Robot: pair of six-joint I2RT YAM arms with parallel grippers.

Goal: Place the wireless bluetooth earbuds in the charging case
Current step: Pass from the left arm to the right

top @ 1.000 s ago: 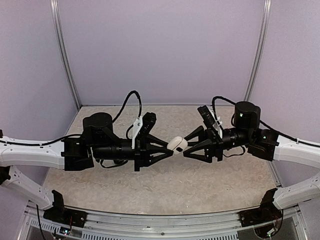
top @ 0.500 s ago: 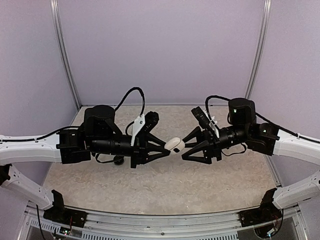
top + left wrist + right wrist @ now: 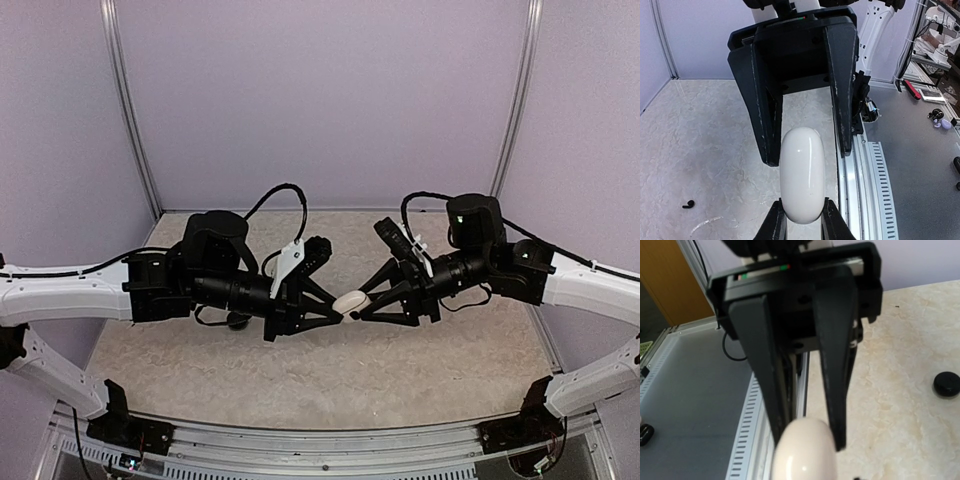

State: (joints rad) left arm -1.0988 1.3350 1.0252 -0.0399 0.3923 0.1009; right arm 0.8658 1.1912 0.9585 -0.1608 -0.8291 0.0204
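Closed white charging case [image 3: 350, 300] aloft between two claws
Pinched by left claw [image 3: 803, 216]; flanked by right claw [image 3: 806, 155], grip impossible to tell. Contents hidden. One black earbud [image 3: 688, 204] loose on counter [image 3: 700, 140] below.

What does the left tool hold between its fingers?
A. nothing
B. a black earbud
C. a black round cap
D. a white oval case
D: in the left wrist view the left tool pinches the near end of the white oval case; the black earbud lies loose on the table.
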